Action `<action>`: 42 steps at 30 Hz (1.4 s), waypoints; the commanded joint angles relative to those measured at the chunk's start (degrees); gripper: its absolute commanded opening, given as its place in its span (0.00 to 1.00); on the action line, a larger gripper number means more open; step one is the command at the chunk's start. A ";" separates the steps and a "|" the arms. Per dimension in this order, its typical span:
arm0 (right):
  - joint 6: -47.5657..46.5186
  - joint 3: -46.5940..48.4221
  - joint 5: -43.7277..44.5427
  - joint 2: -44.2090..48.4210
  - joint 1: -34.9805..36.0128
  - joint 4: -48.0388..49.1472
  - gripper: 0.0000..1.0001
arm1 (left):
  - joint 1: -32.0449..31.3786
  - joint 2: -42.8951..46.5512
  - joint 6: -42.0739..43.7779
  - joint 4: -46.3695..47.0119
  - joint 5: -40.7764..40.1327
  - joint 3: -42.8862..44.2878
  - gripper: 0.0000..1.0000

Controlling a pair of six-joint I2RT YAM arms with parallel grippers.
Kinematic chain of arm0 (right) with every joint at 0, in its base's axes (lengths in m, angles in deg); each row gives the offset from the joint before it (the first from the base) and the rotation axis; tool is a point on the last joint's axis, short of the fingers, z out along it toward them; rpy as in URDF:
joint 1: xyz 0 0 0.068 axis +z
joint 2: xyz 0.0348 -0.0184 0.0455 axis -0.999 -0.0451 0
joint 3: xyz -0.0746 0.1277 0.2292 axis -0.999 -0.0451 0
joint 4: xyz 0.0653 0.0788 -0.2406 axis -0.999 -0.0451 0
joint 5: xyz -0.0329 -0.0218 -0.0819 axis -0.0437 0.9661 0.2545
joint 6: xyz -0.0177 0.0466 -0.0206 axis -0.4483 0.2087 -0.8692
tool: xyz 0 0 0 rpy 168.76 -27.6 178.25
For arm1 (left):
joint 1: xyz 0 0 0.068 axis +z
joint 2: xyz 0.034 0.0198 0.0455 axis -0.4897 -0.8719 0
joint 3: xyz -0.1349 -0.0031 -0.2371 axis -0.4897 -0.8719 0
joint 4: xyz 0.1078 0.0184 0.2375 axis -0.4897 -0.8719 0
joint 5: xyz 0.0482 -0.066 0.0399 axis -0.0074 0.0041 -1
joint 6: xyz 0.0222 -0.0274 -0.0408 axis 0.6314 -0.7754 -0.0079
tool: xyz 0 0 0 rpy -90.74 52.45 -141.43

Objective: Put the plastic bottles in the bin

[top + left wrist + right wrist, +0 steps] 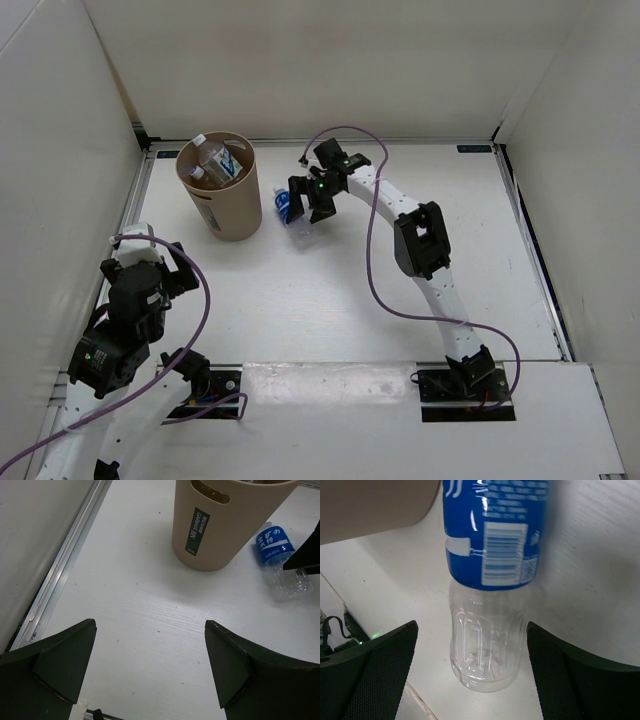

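Note:
The tan bin (225, 205) stands at the back left, and its side label faces the left wrist view (222, 530). Inside it lie a clear bottle with a white-green label (216, 160) and a second bottle of which only the white cap (197, 174) shows. A clear bottle with a blue label (284, 202) lies on the table right of the bin (274, 545). My right gripper (303, 207) is open over it; in the right wrist view its fingers straddle the bottle's clear base (487, 650) without touching. My left gripper (150, 667) is open and empty at the near left (183, 270).
White walls enclose the table (330, 300) on three sides, with a metal rail (65, 565) along the left edge. A purple cable (372, 270) loops along the right arm and another (205, 300) beside the left arm. A raised white board (400, 410) covers the near edge.

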 commanded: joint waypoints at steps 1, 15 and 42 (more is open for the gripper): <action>1.01 1.78 -3.34 -1.73 -0.82 0.75 0.90 | -0.12 -0.15 0.38 1.29 -0.33 0.20 1.00; 0.04 1.17 -2.73 -2.35 0.59 -3.03 0.61 | -0.12 0.81 0.56 1.47 -0.34 -0.16 1.00; -0.84 -31.33 1.31 19.09 0.23 10.57 0.00 | -0.21 0.55 0.47 1.38 -0.51 -0.16 1.00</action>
